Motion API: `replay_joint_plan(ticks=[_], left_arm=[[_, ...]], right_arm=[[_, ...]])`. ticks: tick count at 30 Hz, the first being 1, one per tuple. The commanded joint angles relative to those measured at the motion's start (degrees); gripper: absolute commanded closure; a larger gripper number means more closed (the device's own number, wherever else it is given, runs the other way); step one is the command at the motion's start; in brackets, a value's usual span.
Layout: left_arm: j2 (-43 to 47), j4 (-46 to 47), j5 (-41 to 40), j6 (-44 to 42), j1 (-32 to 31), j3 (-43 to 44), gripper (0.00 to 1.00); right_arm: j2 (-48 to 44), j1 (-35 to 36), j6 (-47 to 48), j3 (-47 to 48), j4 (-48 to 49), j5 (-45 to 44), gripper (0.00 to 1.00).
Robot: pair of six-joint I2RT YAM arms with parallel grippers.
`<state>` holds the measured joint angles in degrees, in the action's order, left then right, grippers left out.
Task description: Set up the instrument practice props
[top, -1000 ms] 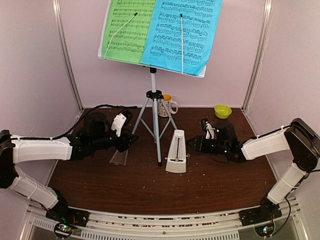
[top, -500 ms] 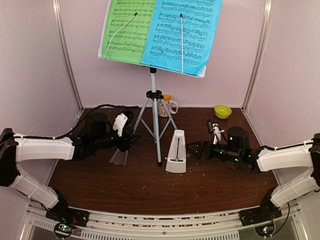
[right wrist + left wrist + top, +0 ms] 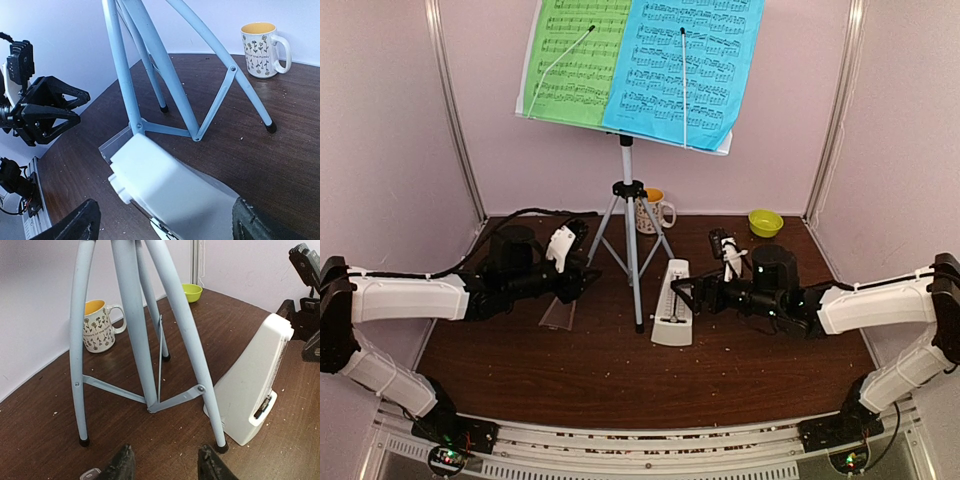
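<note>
Jaws, right: right gripper (image 3: 162, 212) has its fingers spread wide, one at the lower left and one at the lower right of the wrist view; nothing clamped; cannot tell whether either pad touches
Jaws, left: left gripper (image 3: 165, 466) fingers apart and empty, low at the bottom edge of its wrist view, facing the tripod (image 3: 145, 340)
Metronome, place: metronome (image 3: 672, 303) stands upright on the table (image 3: 620, 380), centre of the overhead view, just right of the tripod's front leg
Key relation: white body sits in the gap between the right fingers; in the right wrist view it runs from centre left down to the lower right, so the jaws straddle it across its width, not along its length
Nearer arm: right, by far; from the left gripper the metronome lies off to the right, beyond the tripod legs
Clear cover: clear cover (image 3: 558, 315) lies on the table just below the left gripper in the overhead view, apart from the metronome
Stand: music stand (image 3: 626, 160) up, green sheet (image 3: 570, 60) and blue sheet (image 3: 695, 60) on it, top of frame
Judgement: next move looks like a squeeze on the tapered flanks; slip upward is the risk
</note>
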<state>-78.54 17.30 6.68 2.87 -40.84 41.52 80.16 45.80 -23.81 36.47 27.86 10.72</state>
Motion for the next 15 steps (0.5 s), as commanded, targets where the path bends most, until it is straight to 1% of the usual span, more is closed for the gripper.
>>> replay_joint_plan(ticks=[1, 5, 10, 12, 15], left_arm=[[-0.4, 3.6, 0.8, -0.2, -0.3, 0.2, 0.56], [-0.4, 3.5, 0.8, -0.1, -0.4, 0.2, 0.56], [-0.5, 3.4, 0.8, -0.2, -0.4, 0.2, 0.56], [-0.5, 3.5, 0.9, -0.2, -0.4, 0.2, 0.56], [-0.6, 3.4, 1.1, -0.2, -0.4, 0.3, 0.56]], right_arm=[[1.3, 0.5, 0.7, 2.3, -1.8, -4.5, 0.10], [1.8, 0.6, 0.4, 2.2, -2.0, -6.5, 0.19], [1.5, 0.5, 0.2, 1.8, -2.9, -8.4, 0.36], [1.3, 0.5, 0.1, 1.7, -3.1, -8.4, 0.41], [0.7, 0.5, 0.2, 1.4, -3.2, -8.2, 0.45]])
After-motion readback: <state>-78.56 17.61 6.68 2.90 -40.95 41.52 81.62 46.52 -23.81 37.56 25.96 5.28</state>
